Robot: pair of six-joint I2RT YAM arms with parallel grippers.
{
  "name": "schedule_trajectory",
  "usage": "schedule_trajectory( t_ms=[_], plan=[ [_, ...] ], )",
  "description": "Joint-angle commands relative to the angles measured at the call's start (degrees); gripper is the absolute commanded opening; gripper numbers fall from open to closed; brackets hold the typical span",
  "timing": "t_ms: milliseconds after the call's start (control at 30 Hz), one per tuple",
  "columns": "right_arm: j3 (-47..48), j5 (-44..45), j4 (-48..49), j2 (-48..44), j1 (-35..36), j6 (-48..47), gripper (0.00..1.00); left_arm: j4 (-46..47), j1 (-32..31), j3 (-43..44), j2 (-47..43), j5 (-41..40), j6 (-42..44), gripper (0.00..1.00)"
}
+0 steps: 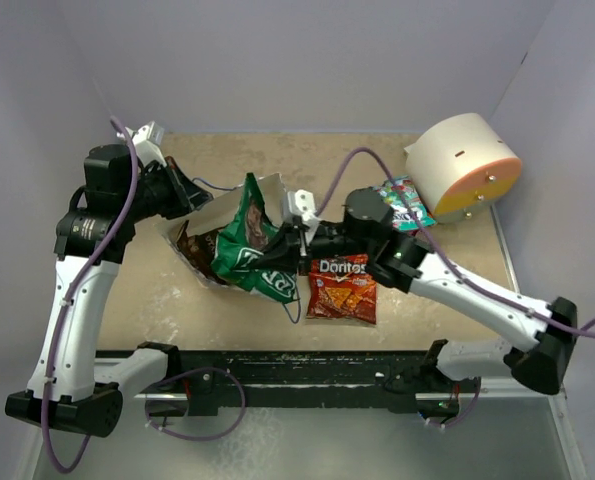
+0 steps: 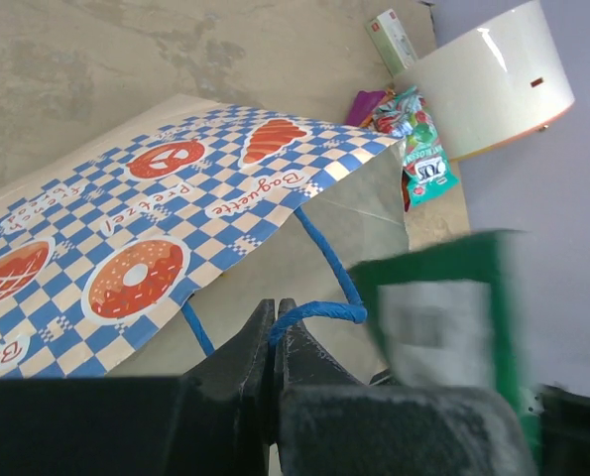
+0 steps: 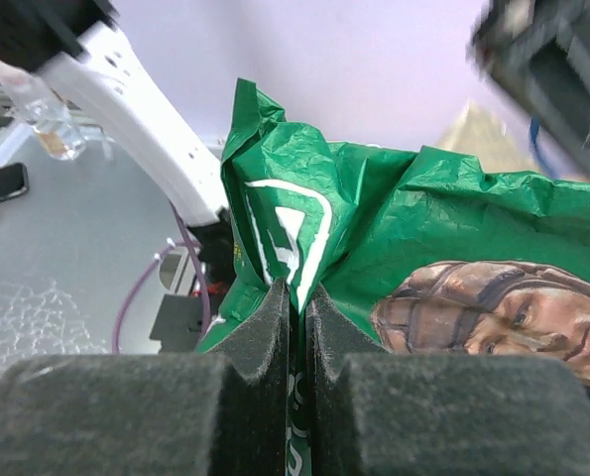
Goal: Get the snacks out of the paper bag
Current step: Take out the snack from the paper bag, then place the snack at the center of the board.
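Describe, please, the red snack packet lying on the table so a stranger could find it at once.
On the tan tabletop, look just right of the big crumpled green chip bag. The flat red foil packet lies there, alone in reading Doritos.

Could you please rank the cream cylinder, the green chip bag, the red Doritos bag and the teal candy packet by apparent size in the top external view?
1. Cream cylinder and green chip bag: too alike to rank, bag partly hidden.
2. Red Doritos bag.
3. Teal candy packet, partly covered.

Crumpled green chip bag (image 1: 245, 238) held above paper bag (image 1: 220, 210); Doritos (image 1: 342, 287) beside.
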Motion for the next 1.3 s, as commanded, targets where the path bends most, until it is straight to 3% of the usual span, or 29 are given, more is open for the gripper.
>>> schedule_trajectory(
  t_ms=[0, 67, 133, 267, 333, 433, 667, 933, 1000, 1100, 1167, 1267],
  plan=[
    [6.89, -2.84, -4.60, -7.70, 0.12, -2.30, 0.00, -0.43, 0.06, 1.55, -0.19, -2.81, 2.09, 0.00],
    [8.95, 0.14, -9.83, -10.03, 0.10, -4.36, 0.00, -0.07, 0.07, 1.54, -0.03, -2.96, 2.03, 0.00],
    [13.10, 5.83, -21.52, -11.90, 0.12, -13.57, 0.00, 0.04, 0.06, 1.64, 0.12, -2.94, 2.07, 0.00],
    [19.10, 29.90, -44.97, -15.21, 0.12, -33.03, 0.00, -0.08, 0.06, 1.08, -0.22, -2.96, 2.08, 0.00],
    [18.91, 40.78, -51.53, -16.93, -0.15, -39.09, 0.00, -0.49, 0.06, 0.85, -0.36, -3.27, 2.20, 0.00],
    [15.73, 46.17, -58.39, -19.33, -0.96, -44.58, 0.00, -1.05, 0.06, 0.94, -0.49, -3.83, 2.39, 0.00],
    [1.68, 36.04, -57.22, -16.59, -2.69, -46.32, 0.00, -1.54, 0.06, 2.72, -0.07, -4.20, 2.57, 0.00],
    [-4.11, 19.92, -49.16, 2.58, -8.08, -52.34, 0.00, -1.10, 0.06, 4.70, 0.87, -2.97, 3.09, 0.00],
    [-3.69, 15.99, -49.51, 7.20, -9.06, -52.87, 0.06, -1.18, 0.06, 5.55, 0.97, -2.80, 3.30, 0.00],
    [-4.29, 13.71, -47.67, 6.91, -9.21, -50.43, 0.25, -1.51, 0.06, 6.59, 0.96, -2.99, 3.97, 0.00],
    [-5.15, 15.25, -45.87, 4.59, -9.28, -48.32, 0.37, -1.44, 0.06, 6.53, 0.83, -3.12, 4.23, 0.00],
    [-5.64, 19.88, -44.08, -1.05, -9.31, -44.82, 0.44, -0.25, 0.06, 5.99, 0.81, -1.63, 4.83, 0.00]
  ],
)
